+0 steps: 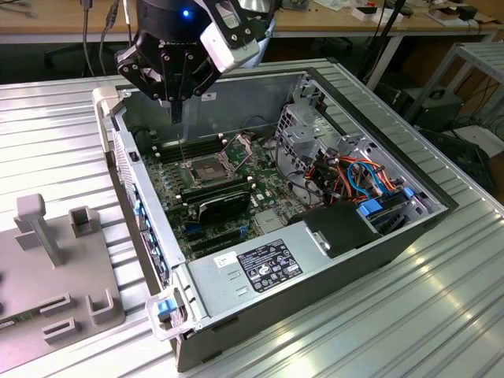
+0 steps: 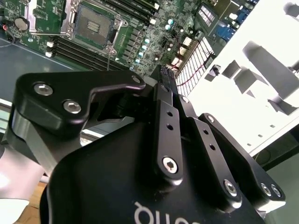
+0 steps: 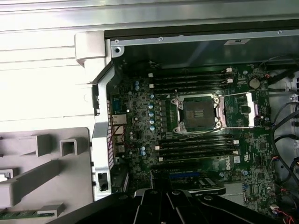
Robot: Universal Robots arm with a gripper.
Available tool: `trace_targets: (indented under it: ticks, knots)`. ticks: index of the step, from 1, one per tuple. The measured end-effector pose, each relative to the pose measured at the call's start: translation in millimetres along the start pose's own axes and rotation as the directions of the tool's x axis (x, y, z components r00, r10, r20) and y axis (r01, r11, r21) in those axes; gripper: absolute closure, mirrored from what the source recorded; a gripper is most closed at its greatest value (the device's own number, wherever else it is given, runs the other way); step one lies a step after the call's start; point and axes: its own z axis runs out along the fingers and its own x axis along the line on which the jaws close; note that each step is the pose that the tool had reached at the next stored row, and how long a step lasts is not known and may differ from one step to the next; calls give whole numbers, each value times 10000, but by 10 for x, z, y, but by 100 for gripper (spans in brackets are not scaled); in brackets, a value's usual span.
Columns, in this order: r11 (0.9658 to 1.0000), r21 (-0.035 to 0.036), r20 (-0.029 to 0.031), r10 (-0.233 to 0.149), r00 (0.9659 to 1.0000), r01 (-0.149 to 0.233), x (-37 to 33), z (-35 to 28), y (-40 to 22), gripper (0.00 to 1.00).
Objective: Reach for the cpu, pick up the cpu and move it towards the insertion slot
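The gripper hangs over the open computer case. Its jaws look drawn together at the tips, and nothing is pinched between them. Where the cpu is cannot be told.

Just beyond the tips in the exterior view, at about five o'clock, lies the insertion slot. Its dark centre is uncovered and its bracket is swung open to the side. Long black memory slots flank it on the green motherboard. Farther off, at about eight o'clock of the case, stands a grey fixture tray.

The cpu should be light, stiff and thin, with a smooth, likely slippery top and delicate contacts beneath. It is best taken by two opposite edges, kept level and squeezed gently.
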Motion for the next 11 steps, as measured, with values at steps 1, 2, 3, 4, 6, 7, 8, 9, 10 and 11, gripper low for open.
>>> trace_targets:
  ticks: [1,2,3,4,6,7,8,9,10,11]
  knots:
    - [10000,-1,1,0,10000,0,6,0,0,89]
    - [10000,0,0,0,10000,0,11,0,-1,89]
    - [10000,0,0,-1,10000,1,16,-1,-1,89]
    - [10000,0,0,0,10000,0,21,-1,-2,89]
    - [10000,0,0,-1,10000,1,39,-1,-3,89]
    - [10000,0,0,-1,10000,1,44,-1,-3,89]
    - [10000,0,0,-1,10000,1,50,-1,-4,89]
    - [10000,0,0,0,10000,0,55,-2,-4,89]
    - [10000,0,0,-1,10000,1,64,-2,-5,89]
    - [10000,0,0,0,10000,0,70,-2,-5,89]
